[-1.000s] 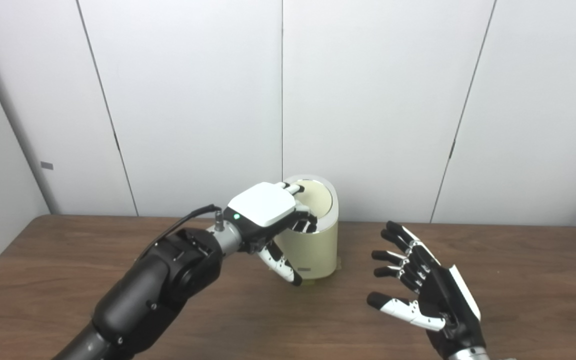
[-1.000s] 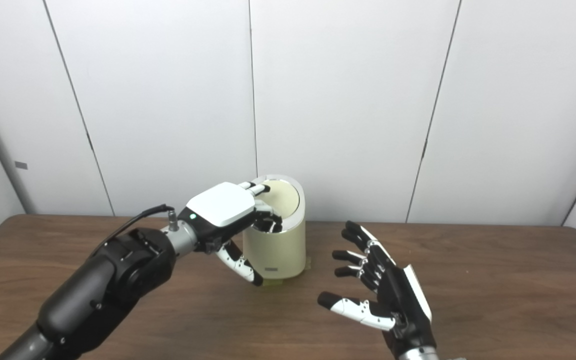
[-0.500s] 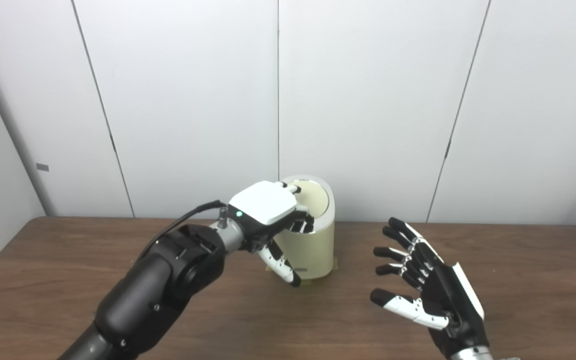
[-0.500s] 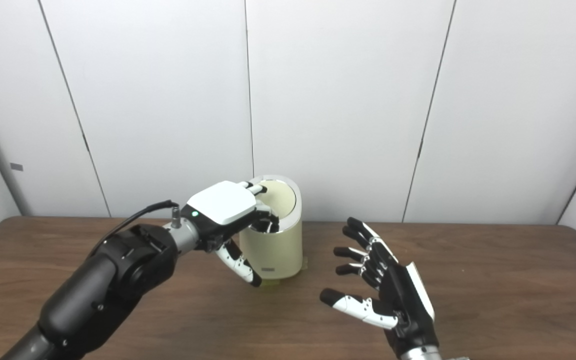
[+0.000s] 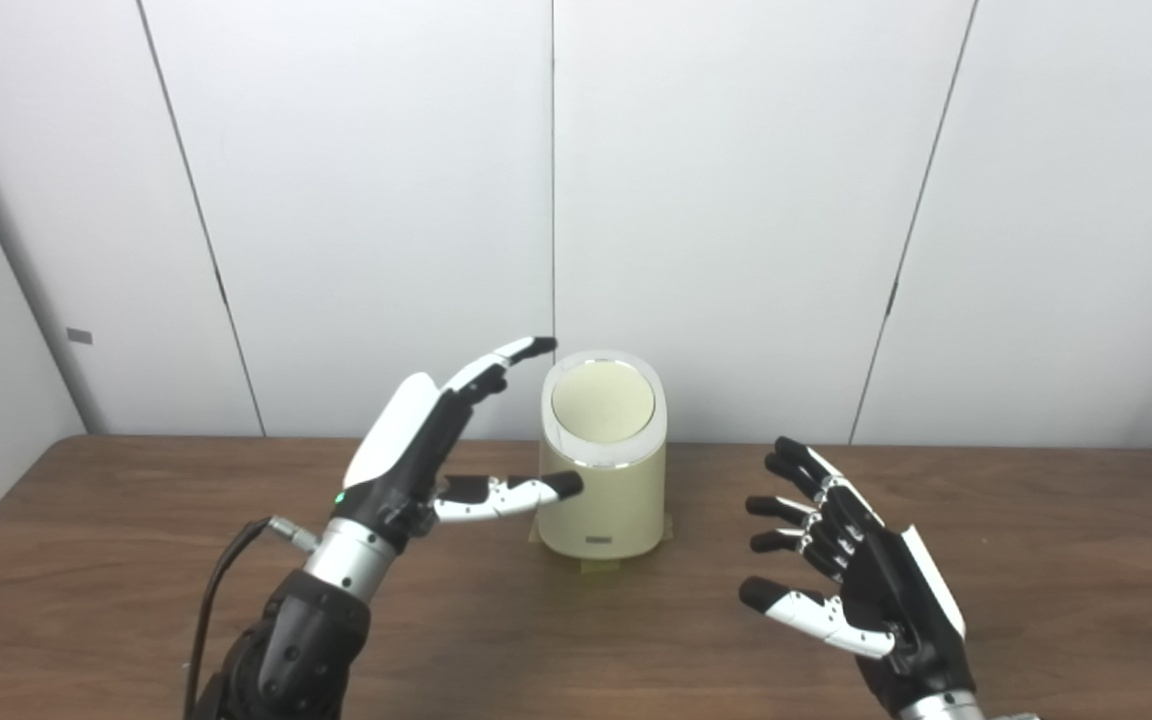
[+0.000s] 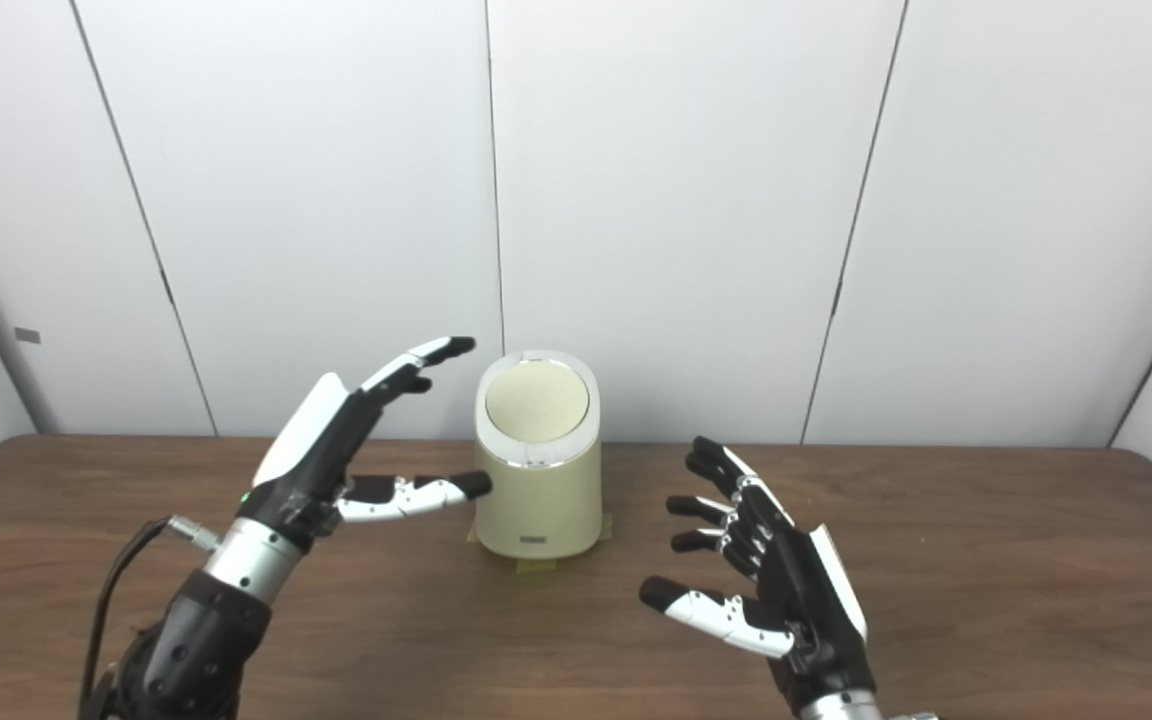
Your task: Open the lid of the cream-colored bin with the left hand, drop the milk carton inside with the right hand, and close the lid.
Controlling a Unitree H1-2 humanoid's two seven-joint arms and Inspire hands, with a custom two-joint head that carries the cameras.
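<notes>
With both of my hands holding nothing, the cream-colored bin (image 5: 601,470) stands upright at twelve o'clock, toward the far edge of the wooden table (image 5: 1036,560), close to the white panelled wall (image 5: 736,200). Its round lid (image 5: 603,402) sits flat in the chrome-rimmed top, shut. I see no milk carton on the table; whether it is inside the bin I cannot tell.

My left hand (image 5: 416,450) is raised at about ten o'clock from me, on the bin's nine o'clock side, wide, fingers (image 5: 501,360) reaching up level with the lid and the thumb (image 5: 506,492) stretched toward the bin's wall. The thumb tip overlaps the wall's left edge in the left eye view; in the right eye view it slightly overlaps it too, but I cannot tell if it touches.

My right hand (image 6: 776,590) hangs at two o'clock, palm turned inward, fingers partly open, well apart from the bin. Bare tabletop lies between that hand and the bin, and more runs out to the table's rounded right-hand corner at three o'clock.
</notes>
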